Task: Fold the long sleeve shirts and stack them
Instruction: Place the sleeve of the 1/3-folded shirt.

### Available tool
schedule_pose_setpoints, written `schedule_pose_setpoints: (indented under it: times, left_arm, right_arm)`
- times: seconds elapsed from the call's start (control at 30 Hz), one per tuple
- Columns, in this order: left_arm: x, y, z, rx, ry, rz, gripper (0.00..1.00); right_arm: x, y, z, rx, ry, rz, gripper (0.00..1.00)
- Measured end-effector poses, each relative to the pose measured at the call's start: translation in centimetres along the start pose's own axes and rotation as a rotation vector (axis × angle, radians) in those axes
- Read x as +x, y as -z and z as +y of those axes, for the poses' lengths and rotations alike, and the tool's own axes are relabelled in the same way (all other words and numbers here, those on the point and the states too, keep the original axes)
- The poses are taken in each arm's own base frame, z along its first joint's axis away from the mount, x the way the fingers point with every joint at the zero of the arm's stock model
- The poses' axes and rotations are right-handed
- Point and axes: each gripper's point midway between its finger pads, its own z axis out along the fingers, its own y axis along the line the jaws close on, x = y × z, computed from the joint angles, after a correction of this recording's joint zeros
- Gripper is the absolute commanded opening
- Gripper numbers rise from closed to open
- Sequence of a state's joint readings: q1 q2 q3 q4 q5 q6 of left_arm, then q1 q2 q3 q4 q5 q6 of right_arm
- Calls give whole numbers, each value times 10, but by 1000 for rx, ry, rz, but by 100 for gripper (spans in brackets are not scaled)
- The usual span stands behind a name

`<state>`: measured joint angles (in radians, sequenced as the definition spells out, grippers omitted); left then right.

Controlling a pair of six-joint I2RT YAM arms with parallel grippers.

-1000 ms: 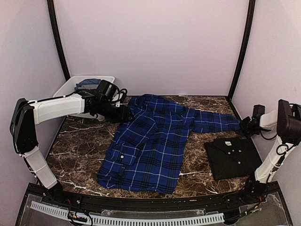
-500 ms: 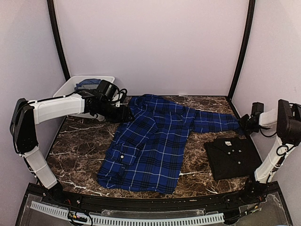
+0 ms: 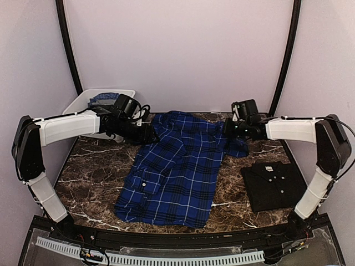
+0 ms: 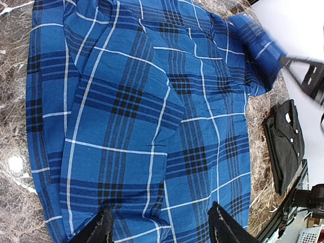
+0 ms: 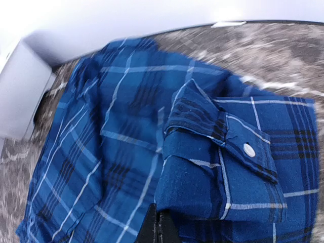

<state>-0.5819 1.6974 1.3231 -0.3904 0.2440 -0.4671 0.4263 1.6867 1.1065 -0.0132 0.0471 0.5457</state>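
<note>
Your right gripper (image 3: 229, 131) clamps the cuff (image 5: 223, 152) of the blue plaid shirt (image 3: 177, 172), spread across the middle of the table (image 3: 100, 172); lay that sleeve flat across the chest, with your left gripper (image 3: 148, 134), fingers apart, hovering above the shirt's left side.

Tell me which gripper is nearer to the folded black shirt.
Right. The right gripper holds the plaid shirt by its sleeve, just beyond the black shirt; the left gripper is over the plaid shirt's opposite side.
</note>
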Motion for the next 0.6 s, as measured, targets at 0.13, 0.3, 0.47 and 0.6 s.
schedule_pose_setpoints:
  times: [0.13, 0.3, 0.47, 0.6]
  left_arm:
    - [0, 0, -2, 12, 11, 2, 63]
    - [-2, 0, -7, 36, 15, -4, 63]
    - [-3, -2, -9, 52, 24, -3, 63]
    - [-2, -7, -10, 61, 35, 3, 63]
  right_arm:
    - [81, -17, 72, -91, 178, 173, 39]
    - [139, -21, 62, -41, 256, 343, 57]
    - [117, -8, 61, -51, 240, 311, 60]
    - [103, -9, 57, -52, 201, 292, 57]
